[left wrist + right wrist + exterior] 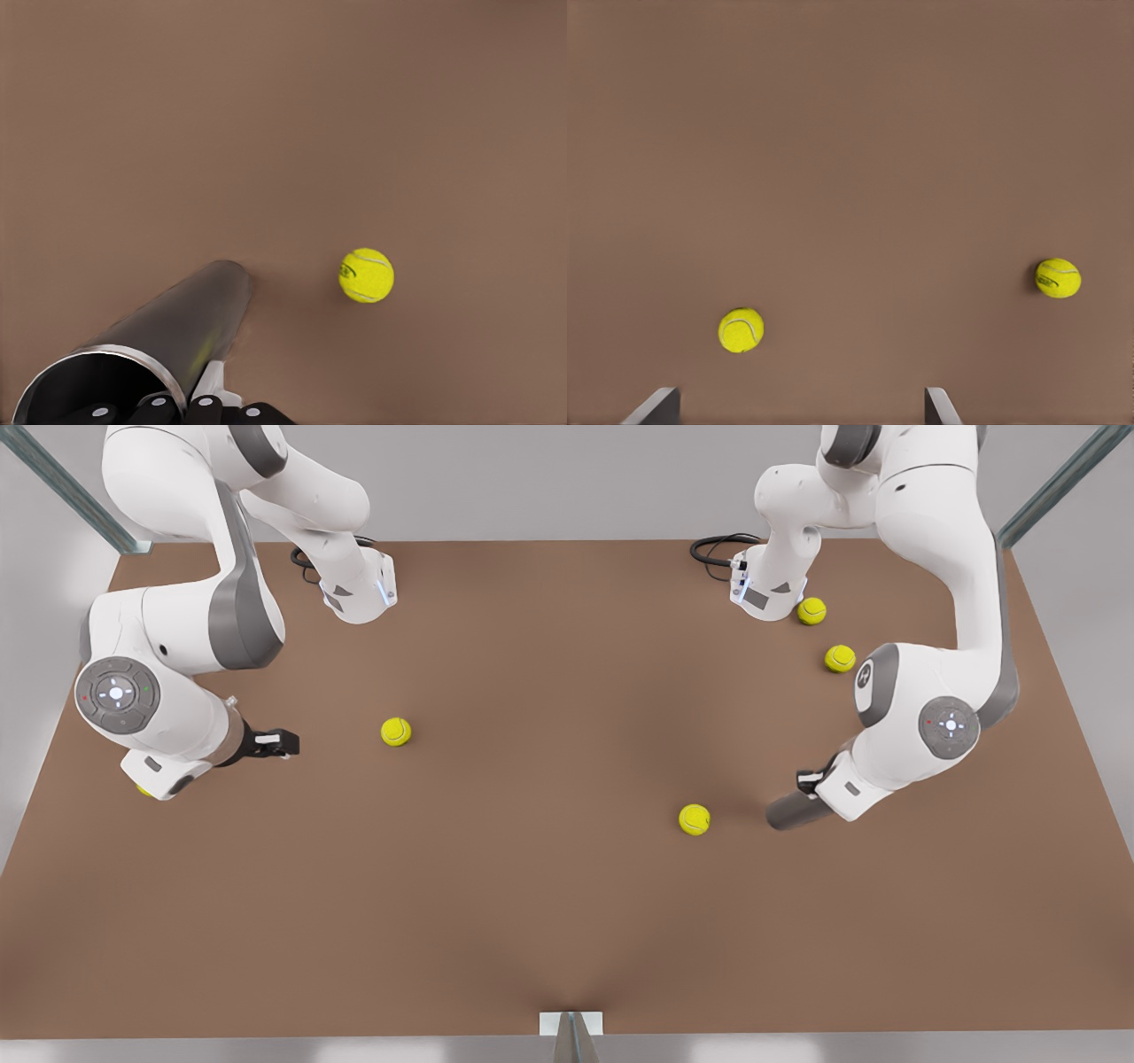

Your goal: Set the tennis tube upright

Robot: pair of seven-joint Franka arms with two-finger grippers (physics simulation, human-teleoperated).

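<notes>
Grey tube held by its rim, ball close by

Grey and lying low on the brown table (549,886), the tube (791,810) sits at the front view's right, its far end touching or nearly touching the surface. The left gripper (811,784) is clamped on the wall at its open end, one finger inside the rim, as the left wrist view shows (182,409).

A rim pinch is a thin hold, I judge: as the tube swings upright it could pivot or slip out. Its far end may also skid and knock the ball (695,819) just beside it.

The right gripper (285,742) waits at the front view's left, jaws apart and empty, near another ball (396,732).
</notes>
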